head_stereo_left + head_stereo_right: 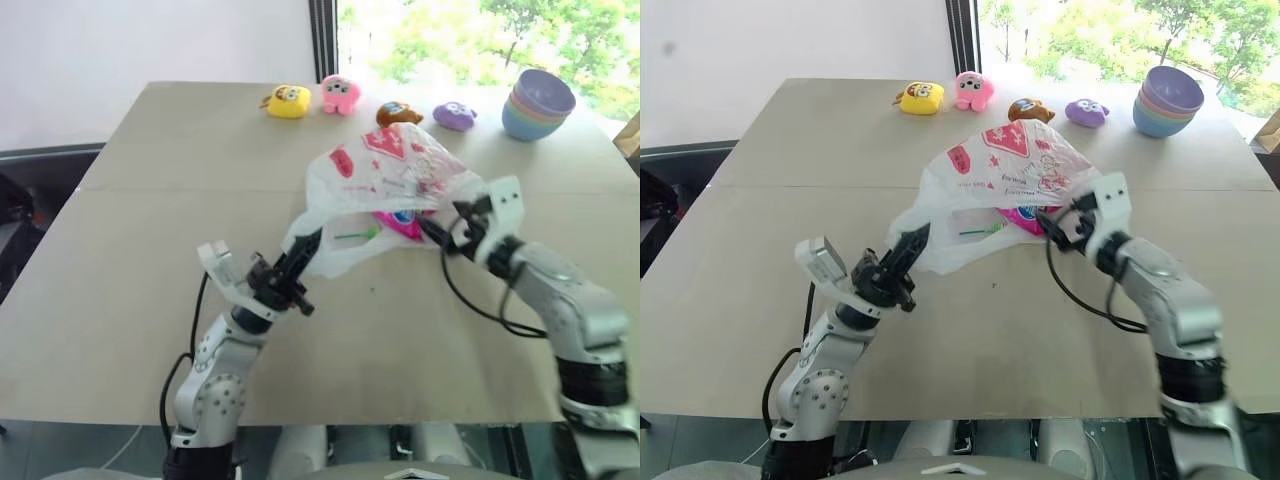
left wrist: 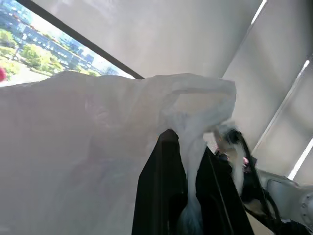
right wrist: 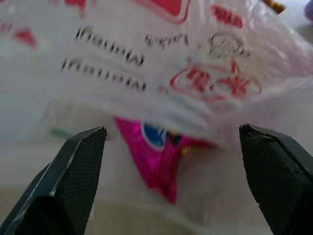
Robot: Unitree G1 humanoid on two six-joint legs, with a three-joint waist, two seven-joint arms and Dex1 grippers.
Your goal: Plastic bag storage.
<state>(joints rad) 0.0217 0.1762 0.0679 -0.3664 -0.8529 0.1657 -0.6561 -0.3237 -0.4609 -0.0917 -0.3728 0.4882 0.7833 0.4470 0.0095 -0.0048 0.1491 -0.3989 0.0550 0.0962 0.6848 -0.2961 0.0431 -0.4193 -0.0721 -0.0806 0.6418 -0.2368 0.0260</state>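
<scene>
Plastic bag lifted mid-frame over the table, ballooned, not yet folded or stowed. My left gripper is clenched on its lower-left handle; my right gripper is spread wide, released, facing the bag. Pink packet sits inside. Gathering and storing remain

plastic bag between both tools

The plastic bag is billowing across the middle of the worktop, leaving bare surface lying open on both sides.
</scene>
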